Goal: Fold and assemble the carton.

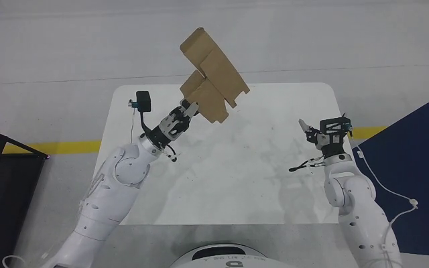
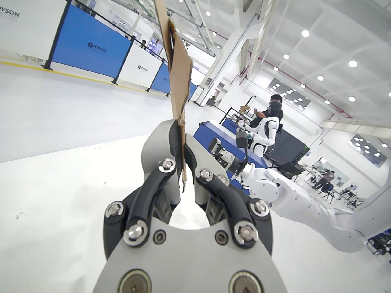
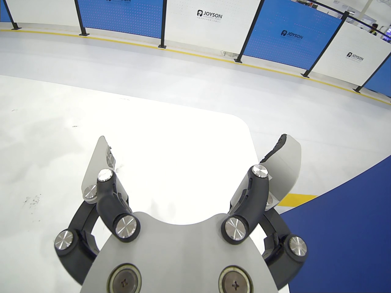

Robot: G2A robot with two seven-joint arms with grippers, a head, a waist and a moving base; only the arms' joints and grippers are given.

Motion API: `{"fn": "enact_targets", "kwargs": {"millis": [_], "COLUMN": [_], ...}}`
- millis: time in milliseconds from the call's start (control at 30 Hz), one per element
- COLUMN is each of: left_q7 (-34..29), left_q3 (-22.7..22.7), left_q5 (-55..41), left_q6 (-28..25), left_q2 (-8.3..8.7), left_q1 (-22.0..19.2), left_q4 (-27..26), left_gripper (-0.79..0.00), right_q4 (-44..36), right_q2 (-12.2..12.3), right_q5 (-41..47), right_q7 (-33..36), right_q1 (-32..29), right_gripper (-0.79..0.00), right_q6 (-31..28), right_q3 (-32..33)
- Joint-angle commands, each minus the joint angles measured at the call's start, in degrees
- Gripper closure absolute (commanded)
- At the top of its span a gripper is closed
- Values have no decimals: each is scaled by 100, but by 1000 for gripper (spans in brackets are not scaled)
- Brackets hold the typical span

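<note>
A flat brown carton [image 1: 211,75] hangs in the air over the far left part of the white table [image 1: 268,167]. My left gripper [image 1: 190,108] is shut on its lower edge. In the left wrist view the carton [image 2: 178,74] stands edge-on, rising from between the black pads [image 2: 175,141] of the left gripper [image 2: 182,150]. My right gripper [image 1: 315,128] is near the table's right edge, well apart from the carton. In the right wrist view the right gripper [image 3: 195,143] is open wide over the table's corner [image 3: 238,123], with nothing between its fingers.
The right arm [image 2: 275,181] stands off to one side in the left wrist view. Past the table's right edge lies a dark blue floor area [image 1: 402,141]. A yellow floor line [image 1: 53,146] runs on the left. Blue and white barrier panels [image 3: 195,16] stand farther off.
</note>
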Motion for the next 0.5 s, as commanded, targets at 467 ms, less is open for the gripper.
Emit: {"fn": "enact_targets", "kwargs": {"millis": [467], "left_q7": [1], "left_q3": [1], "left_q5": [-31], "left_q6": [-7], "left_q2": [0], "left_q1": [0], "left_q4": [1], "left_gripper": [0], "right_q4": [-17], "right_q2": [-2], "right_q5": [44], "right_q7": [-12], "right_q1": [8], "right_gripper": [-785], "right_q6": [-44], "right_q3": [-16]}}
